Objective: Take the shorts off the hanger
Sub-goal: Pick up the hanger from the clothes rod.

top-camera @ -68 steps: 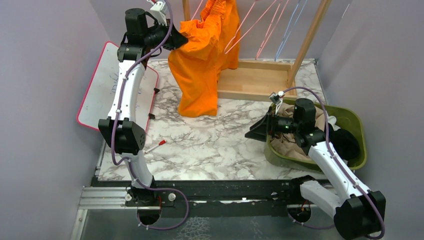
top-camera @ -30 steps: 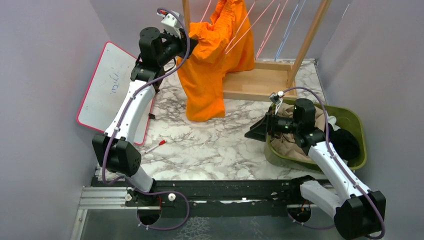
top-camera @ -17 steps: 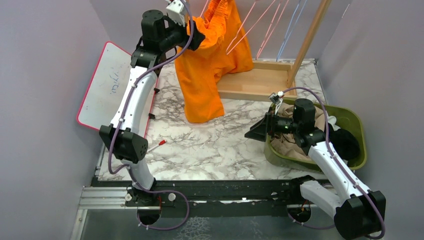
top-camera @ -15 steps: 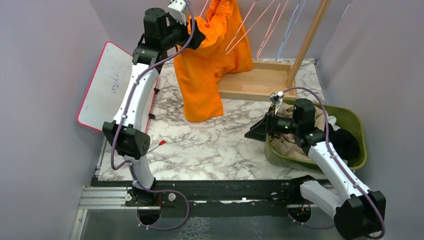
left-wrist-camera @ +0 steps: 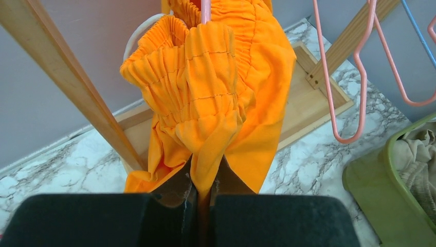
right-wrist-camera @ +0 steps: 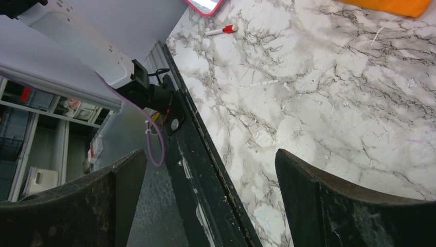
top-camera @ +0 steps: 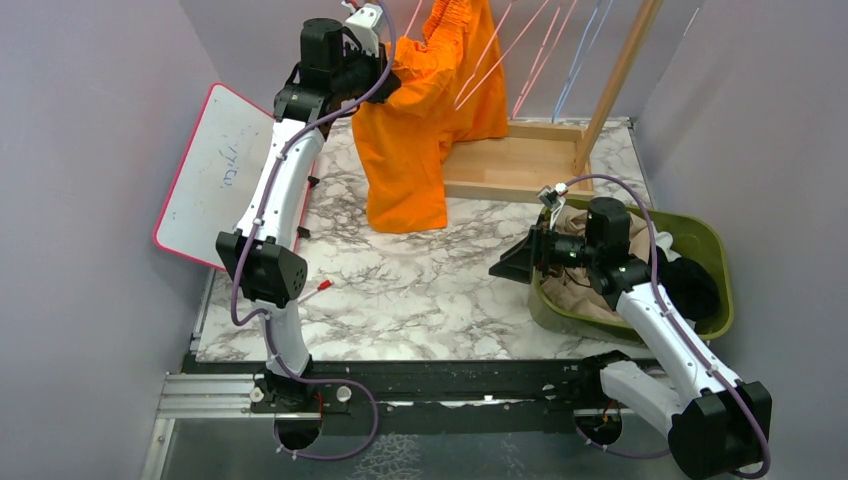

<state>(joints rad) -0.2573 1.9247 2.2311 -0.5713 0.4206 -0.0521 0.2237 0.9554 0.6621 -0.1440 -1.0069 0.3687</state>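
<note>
Orange shorts (top-camera: 420, 120) hang by their gathered waistband from a pink hanger (left-wrist-camera: 205, 7) on the wooden rack, legs trailing down to the table. My left gripper (top-camera: 383, 76) is raised at the rack's left side, shut on a fold of the orange shorts (left-wrist-camera: 216, 92) just below the waistband; the fabric is pinched between the jaws of the left gripper (left-wrist-camera: 204, 179). My right gripper (top-camera: 506, 262) hovers open and empty over the marble, at the left rim of the green bin (top-camera: 716, 250). In the right wrist view the right gripper (right-wrist-camera: 211, 162) has nothing between its jaws. Tan shorts (top-camera: 580, 292) and black shorts (top-camera: 697, 290) lie in the bin.
The wooden rack base (top-camera: 520, 165) and slanted post (top-camera: 615, 80) stand at the back, with empty pink and blue hangers (top-camera: 545, 60) beside the shorts. A red-framed whiteboard (top-camera: 215, 170) leans at the left. A red marker (top-camera: 312, 290) lies on the marble.
The left arm has moved slightly right toward the rack, letting go briefly and closing again on the orange shorts. The shorts' legs shifted slightly. The right arm has not moved.
</note>
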